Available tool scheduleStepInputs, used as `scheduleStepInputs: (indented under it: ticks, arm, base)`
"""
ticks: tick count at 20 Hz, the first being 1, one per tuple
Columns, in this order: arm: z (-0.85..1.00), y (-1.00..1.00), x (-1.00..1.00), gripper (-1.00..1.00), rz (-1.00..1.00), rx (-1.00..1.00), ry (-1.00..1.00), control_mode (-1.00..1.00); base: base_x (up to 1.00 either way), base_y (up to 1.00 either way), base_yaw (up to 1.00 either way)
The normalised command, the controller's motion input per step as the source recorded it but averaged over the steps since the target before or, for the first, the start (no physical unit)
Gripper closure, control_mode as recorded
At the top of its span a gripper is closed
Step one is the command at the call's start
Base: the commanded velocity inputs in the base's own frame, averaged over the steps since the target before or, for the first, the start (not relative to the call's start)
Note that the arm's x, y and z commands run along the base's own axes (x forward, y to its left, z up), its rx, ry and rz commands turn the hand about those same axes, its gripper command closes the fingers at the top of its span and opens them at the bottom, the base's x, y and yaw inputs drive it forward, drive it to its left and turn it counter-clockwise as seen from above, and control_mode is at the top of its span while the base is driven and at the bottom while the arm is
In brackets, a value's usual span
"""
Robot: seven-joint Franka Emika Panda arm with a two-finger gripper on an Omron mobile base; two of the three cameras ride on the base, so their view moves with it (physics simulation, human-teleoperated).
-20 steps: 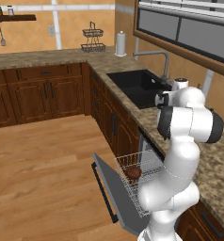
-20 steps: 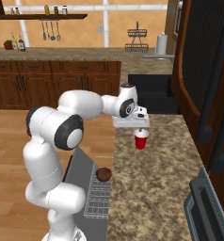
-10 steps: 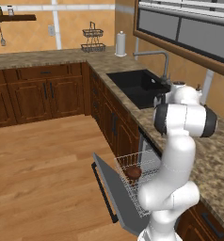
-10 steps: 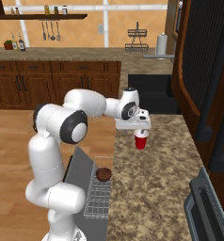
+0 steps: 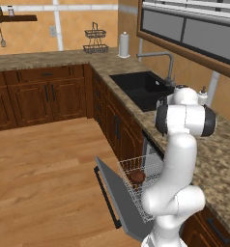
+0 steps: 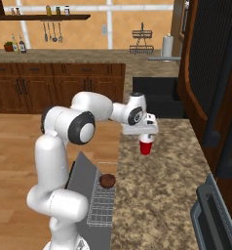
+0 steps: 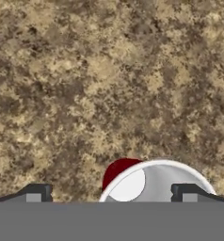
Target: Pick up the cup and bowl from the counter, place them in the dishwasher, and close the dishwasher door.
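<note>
The red cup (image 6: pixel 146 146) stands upright on the speckled counter (image 6: pixel 157 195), near its left edge. My gripper (image 6: pixel 145 135) hangs open just above the cup's rim, pointing straight down. In the hand view the cup's white rim and inside (image 7: pixel 156 181) lie partly between the gripper's (image 7: pixel 111 193) two dark fingertips (image 7: pixel 36 192), partly under the right one, with bare counter (image 7: pixel 109 70) beyond. The dark reddish-brown bowl (image 6: pixel 107 180) (image 5: pixel 137 177) rests in the white wire rack (image 6: pixel 102 205) of the dishwasher. The dishwasher door (image 5: pixel 114 193) (image 6: pixel 81 173) hangs open.
A black sink (image 5: pixel 141 87) (image 6: pixel 154 95) with a faucet (image 5: pixel 167 65) lies beyond the cup. A grey toaster oven (image 6: pixel 215 219) sits at the counter's near right. A paper towel roll (image 5: pixel 123 45) and wire basket (image 5: pixel 95 41) stand in the far corner.
The hand has moved slightly right and down, closer over the cup. The cup, bowl and dishwasher door have not moved.
</note>
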Motion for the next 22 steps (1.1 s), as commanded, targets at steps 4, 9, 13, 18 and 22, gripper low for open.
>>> scheduleStepInputs:
  ticks: [4, 9, 13, 18, 22]
  arm:
    - [-0.22, -0.05, -0.09, -1.0, 0.04, 0.0, 0.0, -1.0]
    - [-0.44, 0.0, -0.45, 1.0, 0.0, -0.06, 0.0, -1.0]
    - [-0.12, 0.01, -0.26, 1.0, 0.0, -0.01, -0.02, -1.0]
    - [0.0, 0.07, -0.08, 1.0, 0.0, 0.0, -0.03, -1.0]
    - [0.0, 0.0, -0.06, 1.0, 0.0, 0.0, 0.0, -1.0]
  base:
    - [0.0, 0.0, 0.0]
    - [0.0, 0.0, 0.0]
    - [0.0, 0.0, 0.0]
    - [0.0, 0.0, 0.0]
    - [0.0, 0.0, 0.0]
